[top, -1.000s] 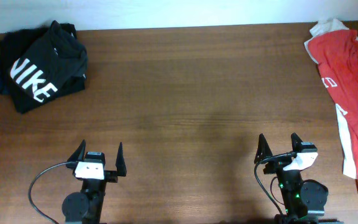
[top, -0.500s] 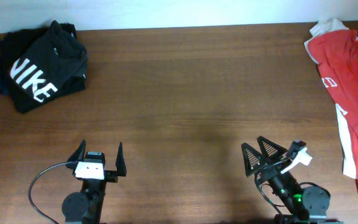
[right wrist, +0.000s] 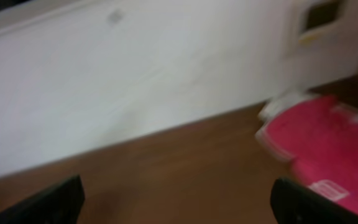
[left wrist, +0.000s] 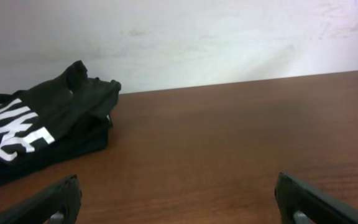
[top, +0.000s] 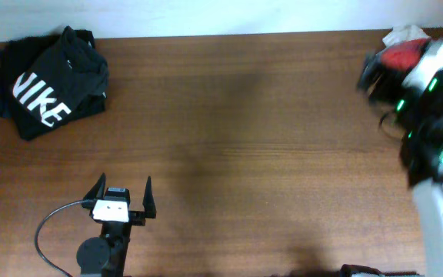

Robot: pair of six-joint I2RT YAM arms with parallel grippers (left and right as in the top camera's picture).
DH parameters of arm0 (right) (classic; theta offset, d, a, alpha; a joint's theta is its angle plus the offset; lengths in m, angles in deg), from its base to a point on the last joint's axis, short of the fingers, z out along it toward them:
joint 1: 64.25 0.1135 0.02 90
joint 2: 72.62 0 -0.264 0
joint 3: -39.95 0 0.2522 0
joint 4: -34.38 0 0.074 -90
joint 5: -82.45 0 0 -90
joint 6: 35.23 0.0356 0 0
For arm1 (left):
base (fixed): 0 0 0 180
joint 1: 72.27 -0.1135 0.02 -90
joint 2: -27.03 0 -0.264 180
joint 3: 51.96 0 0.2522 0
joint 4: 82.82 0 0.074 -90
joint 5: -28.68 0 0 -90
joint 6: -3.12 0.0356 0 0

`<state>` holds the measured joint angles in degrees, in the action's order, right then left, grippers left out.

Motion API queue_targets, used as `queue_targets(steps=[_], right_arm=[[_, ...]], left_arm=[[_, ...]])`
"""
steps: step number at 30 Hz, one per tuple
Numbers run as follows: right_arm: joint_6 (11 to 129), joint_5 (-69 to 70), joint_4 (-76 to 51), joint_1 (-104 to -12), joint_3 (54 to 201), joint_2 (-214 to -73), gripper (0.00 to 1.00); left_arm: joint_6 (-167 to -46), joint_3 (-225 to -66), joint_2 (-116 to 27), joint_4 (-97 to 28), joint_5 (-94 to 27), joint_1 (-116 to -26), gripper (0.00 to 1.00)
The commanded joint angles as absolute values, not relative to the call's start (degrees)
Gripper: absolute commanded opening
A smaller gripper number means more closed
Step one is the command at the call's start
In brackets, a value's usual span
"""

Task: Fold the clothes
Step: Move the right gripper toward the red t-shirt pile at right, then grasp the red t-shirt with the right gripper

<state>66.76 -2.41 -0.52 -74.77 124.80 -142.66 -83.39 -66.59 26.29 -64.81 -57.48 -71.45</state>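
The red-orange T-shirt (right wrist: 337, 146) lies at the table's far right edge, blurred, with a white label (right wrist: 328, 188) showing. In the overhead view my right arm (top: 429, 85) is blurred and raised over it, so only a red patch (top: 398, 55) shows. My right gripper (right wrist: 185, 211) is open and empty above bare wood, with the shirt ahead and to its right. My left gripper (top: 121, 196) is open and empty near the front edge at the left, and it also shows in the left wrist view (left wrist: 179, 208).
A folded black shirt with white NIKE lettering (top: 48, 81) lies at the far left corner and also shows in the left wrist view (left wrist: 36, 130). A bit of white garment (top: 406, 33) shows at the far right. A white wall runs along the table's far edge.
My right arm has swung from the front edge up to the far right, over the red-orange shirt. My left arm has not moved.
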Motion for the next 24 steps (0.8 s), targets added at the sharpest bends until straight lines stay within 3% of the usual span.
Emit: queue_targets(steps=[1, 4, 11, 16, 19, 22, 24], right_arm=[[61.0, -8.1, -16.9, -82.1, 147.1, -158.7, 0.99], [61.0, -9.7, -28.4, -88.8, 165.0, -172.2, 0.99], [53.0, -13.7, -20.2, -93.6, 166.0, -191.9, 0.99], [48.8, -24.3, -10.7, -94.2, 166.0, -202.5, 0.99], [47.9, -23.3, -9.7, -96.7, 166.0, -207.0, 0.99], [47.7, -10.8, -9.8, -99.9, 166.0, -208.1, 0.99], [47.7, -9.4, -9.2, -100.3, 166.0, -208.4, 0.95]], left_arm=[[-82.9, -66.2, 26.7, -64.7, -57.7, -71.7, 0.99], [-82.9, -66.2, 26.7, -64.7, -57.7, -71.7, 0.99], [-82.9, -66.2, 26.7, -64.7, -57.7, -71.7, 0.99], [-82.9, -66.2, 26.7, -64.7, -57.7, -71.7, 0.99], [-82.9, -66.2, 26.7, -64.7, -57.7, -71.7, 0.99], [-82.9, -66.2, 26.7, -64.7, -57.7, -71.7, 0.99], [-82.9, -66.2, 26.7, -64.7, -57.7, -71.7, 0.99]])
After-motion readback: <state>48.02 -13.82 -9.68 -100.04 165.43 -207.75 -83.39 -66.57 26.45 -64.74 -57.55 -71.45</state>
